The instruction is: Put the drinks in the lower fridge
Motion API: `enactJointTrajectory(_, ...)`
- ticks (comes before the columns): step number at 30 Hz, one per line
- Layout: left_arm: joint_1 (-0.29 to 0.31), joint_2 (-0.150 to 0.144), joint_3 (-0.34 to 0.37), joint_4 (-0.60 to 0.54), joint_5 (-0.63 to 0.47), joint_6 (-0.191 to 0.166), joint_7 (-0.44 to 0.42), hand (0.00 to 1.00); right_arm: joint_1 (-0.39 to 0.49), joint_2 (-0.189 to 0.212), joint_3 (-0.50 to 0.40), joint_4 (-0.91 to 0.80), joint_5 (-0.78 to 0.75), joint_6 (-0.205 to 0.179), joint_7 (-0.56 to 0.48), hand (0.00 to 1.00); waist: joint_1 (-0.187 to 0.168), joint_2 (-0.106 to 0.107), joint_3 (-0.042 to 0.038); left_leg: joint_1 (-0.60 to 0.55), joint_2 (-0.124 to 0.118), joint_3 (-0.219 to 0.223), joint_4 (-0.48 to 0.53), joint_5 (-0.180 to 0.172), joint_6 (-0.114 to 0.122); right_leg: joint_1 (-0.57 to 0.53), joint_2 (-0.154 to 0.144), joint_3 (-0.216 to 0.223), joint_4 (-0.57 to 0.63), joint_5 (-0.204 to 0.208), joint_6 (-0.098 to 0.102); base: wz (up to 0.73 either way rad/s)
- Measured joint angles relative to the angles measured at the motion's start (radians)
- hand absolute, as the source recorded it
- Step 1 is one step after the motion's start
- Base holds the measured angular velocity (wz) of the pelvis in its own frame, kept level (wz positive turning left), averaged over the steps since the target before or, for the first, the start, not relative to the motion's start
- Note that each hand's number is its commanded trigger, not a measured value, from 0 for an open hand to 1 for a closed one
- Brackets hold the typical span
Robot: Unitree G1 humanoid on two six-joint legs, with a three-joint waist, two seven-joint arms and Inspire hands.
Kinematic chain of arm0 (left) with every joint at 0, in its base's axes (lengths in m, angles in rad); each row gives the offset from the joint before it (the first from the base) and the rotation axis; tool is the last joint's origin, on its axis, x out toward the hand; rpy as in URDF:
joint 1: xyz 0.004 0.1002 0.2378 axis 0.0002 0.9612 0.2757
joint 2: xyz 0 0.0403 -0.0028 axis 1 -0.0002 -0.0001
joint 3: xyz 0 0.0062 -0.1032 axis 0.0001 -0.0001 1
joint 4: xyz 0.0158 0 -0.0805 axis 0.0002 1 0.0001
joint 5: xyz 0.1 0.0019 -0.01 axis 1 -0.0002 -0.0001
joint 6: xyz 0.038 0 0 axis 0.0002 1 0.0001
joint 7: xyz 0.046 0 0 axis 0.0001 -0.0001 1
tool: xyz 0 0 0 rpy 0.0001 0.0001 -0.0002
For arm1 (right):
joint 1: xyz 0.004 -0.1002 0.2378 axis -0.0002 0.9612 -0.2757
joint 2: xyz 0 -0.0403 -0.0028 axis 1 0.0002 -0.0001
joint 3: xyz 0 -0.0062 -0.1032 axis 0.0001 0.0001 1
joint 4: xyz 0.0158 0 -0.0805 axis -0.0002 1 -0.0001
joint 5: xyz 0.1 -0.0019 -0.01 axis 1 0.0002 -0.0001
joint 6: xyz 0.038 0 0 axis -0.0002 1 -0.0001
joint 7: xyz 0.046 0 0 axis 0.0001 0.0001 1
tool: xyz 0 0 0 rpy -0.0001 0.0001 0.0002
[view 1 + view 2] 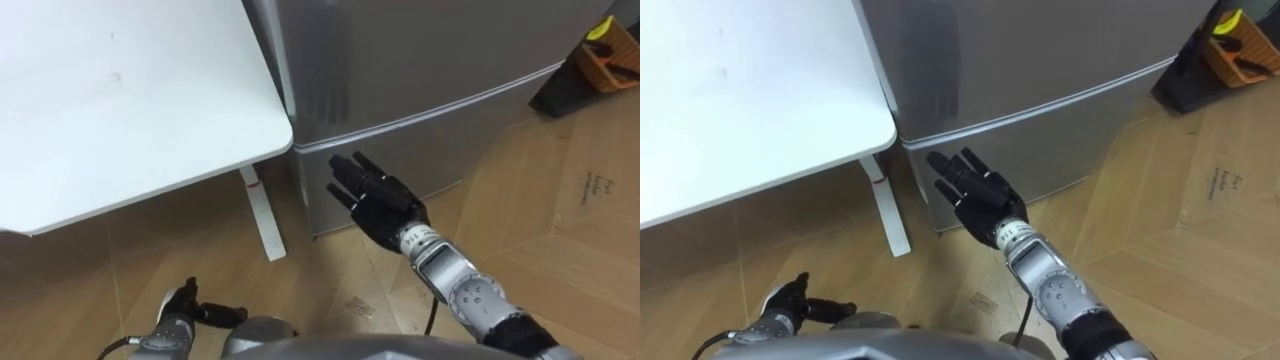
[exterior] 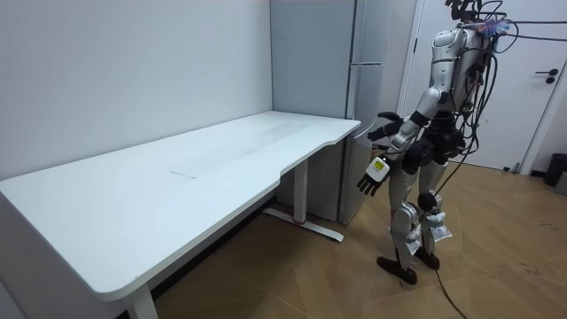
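A tall grey fridge (image 2: 337, 97) stands before me, at the end of a white table (image 1: 120, 100), with both its doors shut. The seam between its doors runs across the eye views. My right hand (image 1: 375, 195) is open, its fingers straight, reaching to the left part of the lower door (image 1: 480, 135) just under the seam. I cannot tell whether the fingertips touch the door. My left hand (image 1: 185, 312) hangs low by my side, relaxed and open, and holds nothing. In the room view I stand upright facing the fridge, right hand (image 2: 387, 118) raised and left hand (image 2: 374, 173) down.
The table's white leg (image 1: 262, 215) stands just left of the fridge's corner. An orange basket (image 1: 610, 55) with a yellow thing in it sits on the wooden floor at the far right. A white door (image 2: 523, 80) is behind me.
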Motion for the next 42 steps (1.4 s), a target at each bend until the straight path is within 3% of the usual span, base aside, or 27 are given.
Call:
enactJointTrajectory(7,0.020,-0.001,0.010,-0.002,-0.010,-0.010,0.005,0.00,0.021,-0.018,-0.004,0.017,-0.149,0.013,0.034,0.00,-0.010,0.002,0.0030,0.019,-0.004,-0.021,-0.012,0.000,0.000,0.023,-0.005,-0.009,-0.015,0.000,0.001,0.02)
enactJointTrajectory(12,0.023,0.000,0.027,-0.001,-0.027,-0.016,0.006,0.00,0.027,-0.023,-0.030,0.112,-0.379,0.020,0.056,0.00,-0.030,-0.016,-0.0039,0.017,-0.014,-0.030,-0.017,0.002,0.003,0.023,-0.016,-0.019,-0.017,-0.005,0.008,0.07)
enactJointTrajectory(16,0.041,-0.001,0.065,0.013,-0.029,-0.033,-0.008,0.00,0.027,-0.024,-0.120,0.319,-0.649,0.018,0.074,0.00,-0.052,-0.032,-0.0145,0.021,-0.028,-0.051,-0.015,-0.005,0.015,0.040,-0.030,-0.034,-0.010,-0.011,0.020,0.15)
enactJointTrajectory(18,0.044,-0.004,0.081,0.031,-0.027,-0.034,-0.013,0.00,0.029,-0.043,-0.156,0.407,-0.749,0.018,0.075,0.00,-0.058,-0.036,-0.0150,0.022,-0.039,-0.049,-0.015,-0.011,0.025,0.040,-0.045,-0.040,0.012,-0.020,0.032,0.12)
enactJointTrajectory(20,0.044,-0.007,0.099,0.056,-0.026,-0.036,-0.022,0.00,0.055,-0.079,-0.217,0.484,-0.857,0.016,0.059,0.00,-0.071,-0.033,-0.0114,0.027,-0.062,-0.055,-0.015,-0.023,0.046,0.024,-0.075,-0.046,0.094,-0.046,0.056,0.16)
enactJointTrajectory(23,0.046,-0.004,0.128,0.110,-0.006,-0.037,-0.026,0.00,0.093,-0.109,-0.266,0.571,-0.928,0.017,0.029,0.00,-0.088,-0.034,-0.0043,0.063,-0.084,-0.081,-0.007,-0.038,0.072,-0.012,-0.123,-0.042,0.274,-0.047,0.060,0.28)
enactJointTrajectory(26,0.051,0.000,0.157,0.144,-0.001,-0.037,-0.028,0.00,0.090,-0.092,-0.340,0.625,-0.954,0.010,0.004,0.00,-0.103,-0.034,-0.0018,0.069,-0.105,-0.113,0.020,-0.058,0.098,-0.004,-0.146,-0.036,0.315,-0.041,0.069,0.31)
enactJointTrajectory(30,0.061,0.005,0.176,0.162,0.045,-0.036,-0.025,0.00,0.101,-0.066,-0.417,0.674,-0.959,0.013,-0.019,0.00,-0.132,-0.040,-0.0013,0.061,-0.136,-0.219,0.055,-0.068,0.128,0.058,-0.130,0.019,0.244,-0.031,0.084,0.77)
enactJointTrajectory(33,0.069,0.015,0.175,0.174,0.071,-0.030,-0.020,0.00,0.101,-0.057,-0.444,0.702,-0.959,0.018,-0.022,0.00,-0.141,-0.042,-0.0039,0.059,-0.150,-0.272,0.070,-0.064,0.137,0.103,-0.118,0.043,0.162,-0.030,0.087,0.56)
enactJointTrajectory(34,0.077,0.017,0.174,0.174,0.084,-0.029,-0.016,0.00,0.100,-0.057,-0.451,0.713,-0.959,0.019,-0.025,0.00,-0.136,-0.045,-0.0025,0.049,-0.154,-0.301,0.080,-0.063,0.138,0.113,-0.099,0.071,0.106,-0.037,0.092,0.19)
enactJointTrajectory(35,0.083,0.018,0.175,0.174,0.097,-0.025,-0.014,0.00,0.097,-0.057,-0.451,0.718,-0.959,0.019,-0.027,0.00,-0.125,-0.044,0.0036,0.042,-0.154,-0.353,0.093,-0.063,0.138,0.114,-0.063,0.097,0.031,-0.037,0.087,0.05)
enactJointTrajectory(36,0.086,0.019,0.175,0.174,0.114,-0.021,-0.014,0.00,0.098,-0.056,-0.451,0.720,-0.959,0.019,-0.027,0.00,-0.123,-0.045,0.0061,0.037,-0.156,-0.370,0.102,-0.064,0.137,0.116,-0.044,0.105,-0.012,-0.019,0.080,0.00)
enactJointTrajectory(39,0.097,0.009,0.177,0.176,0.192,-0.005,-0.015,0.00,0.102,-0.059,-0.459,0.743,-0.968,0.021,-0.034,0.00,-0.143,-0.046,0.0072,0.031,-0.161,-0.375,0.103,-0.066,0.133,0.152,-0.038,0.062,-0.065,-0.001,0.080,0.32)
enactJointTrajectory(42,0.073,0.006,0.178,0.176,0.243,0.009,-0.015,0.00,0.097,-0.058,-0.472,0.749,-0.981,0.038,-0.032,0.00,-0.137,-0.043,0.0071,0.036,-0.154,-0.356,0.080,-0.066,0.134,0.156,-0.034,0.065,-0.069,-0.001,0.081,0.17)
